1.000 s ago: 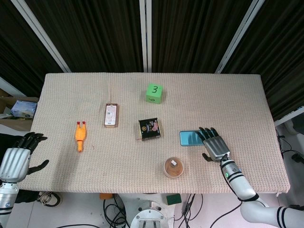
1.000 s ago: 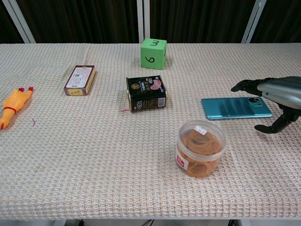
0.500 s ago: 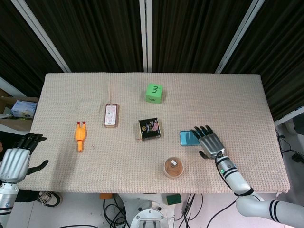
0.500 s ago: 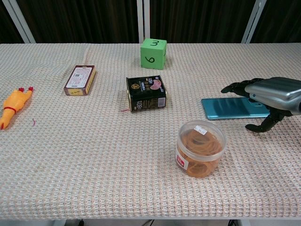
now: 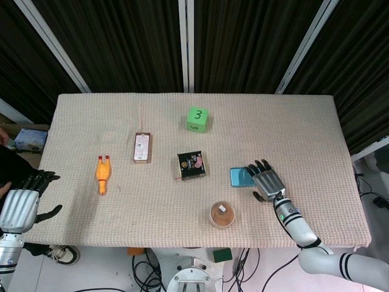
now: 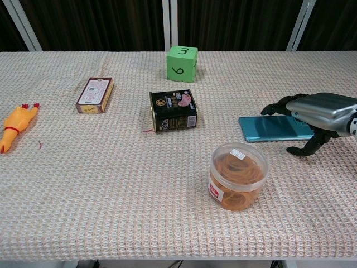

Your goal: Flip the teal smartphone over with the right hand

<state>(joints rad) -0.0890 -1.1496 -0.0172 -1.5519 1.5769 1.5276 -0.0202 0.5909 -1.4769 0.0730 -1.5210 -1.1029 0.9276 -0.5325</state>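
The teal smartphone (image 5: 240,177) (image 6: 269,128) lies flat on the woven table cover, right of centre. My right hand (image 5: 267,182) (image 6: 313,114) hovers over its right end with the fingers spread and the thumb reaching down at the near side of the phone; its right end is hidden under the hand. Whether the fingertips touch the phone is unclear. My left hand (image 5: 23,201) hangs off the table's left edge, fingers loosely apart, holding nothing.
A clear tub of rubber bands (image 6: 237,175) stands just in front of the phone. A black tin (image 6: 173,110), a green numbered cube (image 6: 182,63), a small brown box (image 6: 95,95) and a yellow rubber chicken (image 6: 15,124) lie further left.
My right hand has slid left over the phone's right end, covering more of it, and dropped slightly. The left hand has stayed put.
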